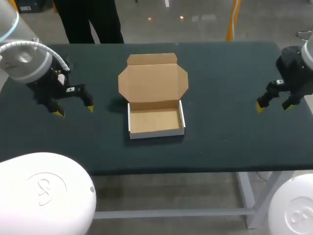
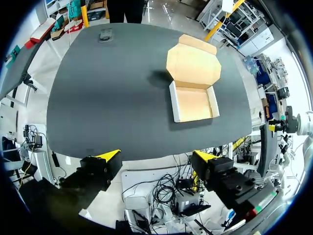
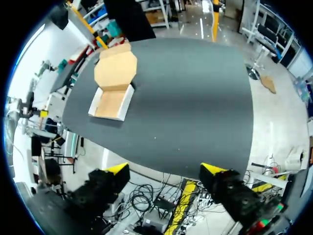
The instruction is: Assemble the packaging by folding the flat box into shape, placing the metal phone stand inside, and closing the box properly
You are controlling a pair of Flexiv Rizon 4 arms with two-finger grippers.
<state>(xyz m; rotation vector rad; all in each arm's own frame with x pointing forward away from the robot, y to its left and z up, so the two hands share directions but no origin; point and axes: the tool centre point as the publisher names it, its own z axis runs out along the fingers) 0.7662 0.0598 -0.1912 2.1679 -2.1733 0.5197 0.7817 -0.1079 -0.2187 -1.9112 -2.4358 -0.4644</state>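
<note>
Brown cardboard lines the shallow, white-walled rectangular box [image 1: 155, 122]. In the head view we find it at the middle of the dark green table [image 1: 220, 73], its tray folded into shape and its hinged lid [image 1: 152, 82] open, lying back behind the tray. The left gripper [image 1: 74, 110] is well apart on the box's left and the right gripper [image 1: 274, 106] well apart on its right. Both have their fingers spread and grasp nothing.

In the left wrist view, the left gripper [image 2: 156, 155] sits at the table's near edge with its jaws wide. The box [image 2: 193, 104] lies well ahead of it. A small grey object [image 2: 105, 34] rests by the far edge; we cannot tell what it is.

In the right wrist view, the right gripper [image 3: 165, 169] is likewise parted and the box [image 3: 110, 104] lies far ahead.
</note>
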